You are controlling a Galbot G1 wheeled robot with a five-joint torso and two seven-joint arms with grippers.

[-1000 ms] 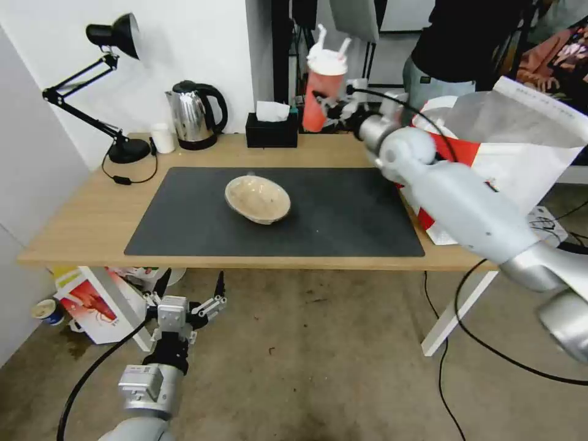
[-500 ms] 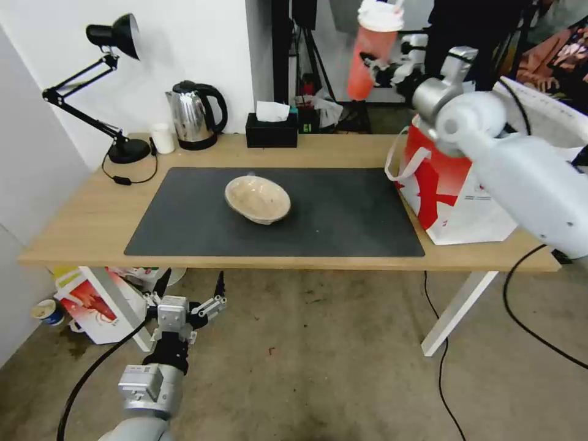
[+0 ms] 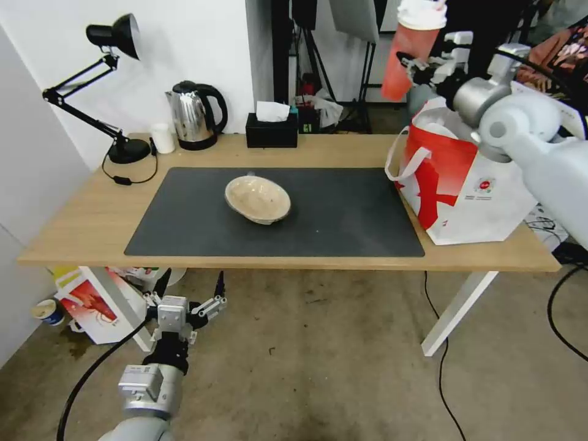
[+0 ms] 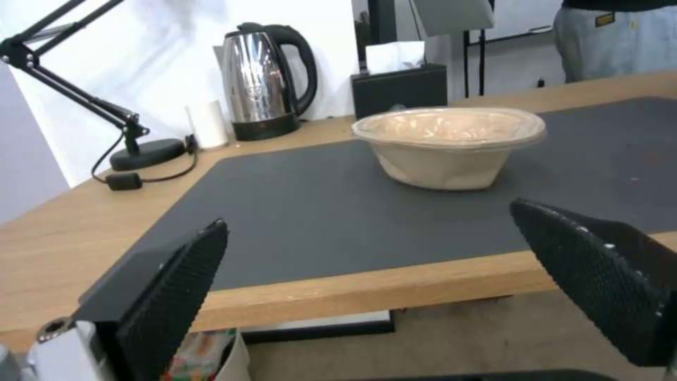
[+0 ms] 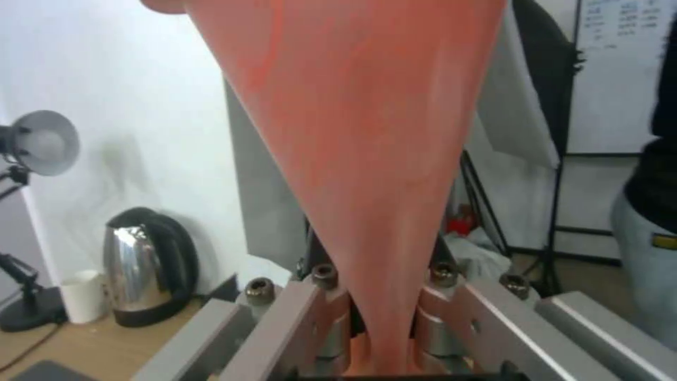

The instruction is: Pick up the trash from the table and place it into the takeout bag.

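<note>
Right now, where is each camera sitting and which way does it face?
Head: high, looking down at the table; both arms show, right end effector holding the cup above the bag.
Left wrist: below the table's edge, facing the bowl; open fingers show.
Right wrist: looks along the cup.
Kettle shows in all three.

Right end effector (image 3: 409, 64) raised, clamped

Even, soft indoor light, no hard shadows cast.

Bright reflections are picked up on the steel kettle (image 3: 195, 114); a faint shadow is thrown under the beige shallow paper bowl (image 3: 257, 198). The red cup (image 5: 353, 159) is rendered as an out-of-focus smear in the right wrist view. Straight edges are bowed toward the head view's borders.
</note>
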